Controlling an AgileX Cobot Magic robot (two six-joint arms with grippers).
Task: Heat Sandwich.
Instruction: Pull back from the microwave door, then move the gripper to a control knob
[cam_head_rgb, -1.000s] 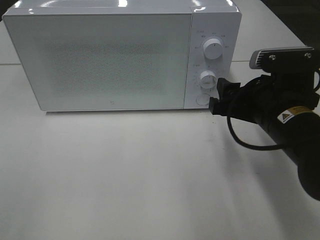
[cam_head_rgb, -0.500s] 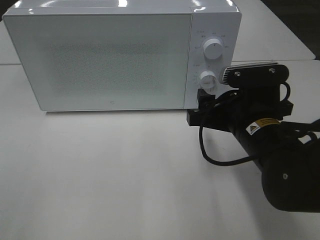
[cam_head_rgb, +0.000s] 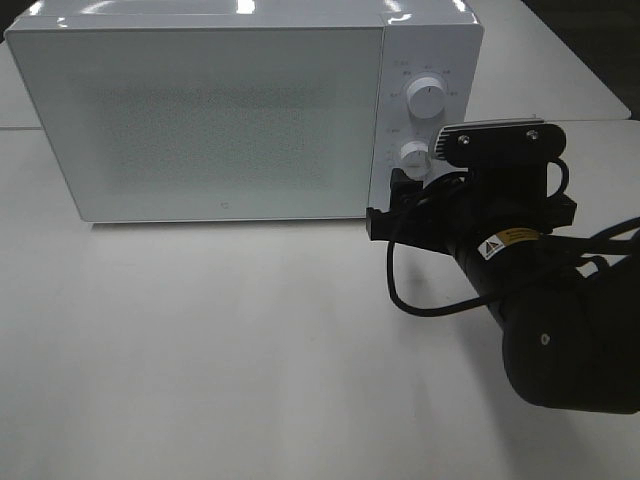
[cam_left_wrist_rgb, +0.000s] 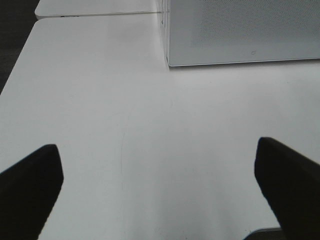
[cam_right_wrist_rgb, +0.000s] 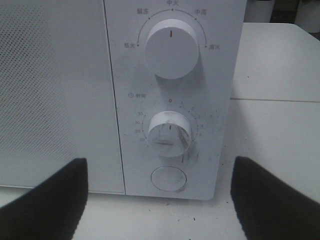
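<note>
Our right hand, released and empty, faces the microwave panel, with the timer knob and round button near and straight ahead. Our left hand hangs released over the worktop, farther off. We see no sandwich; the closed door hides the inside.

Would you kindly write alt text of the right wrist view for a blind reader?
The control panel of a white microwave, close up: a large knob above a smaller knob, with a round button below. The right end effector is open, its dark fingers framing the panel.
</note>
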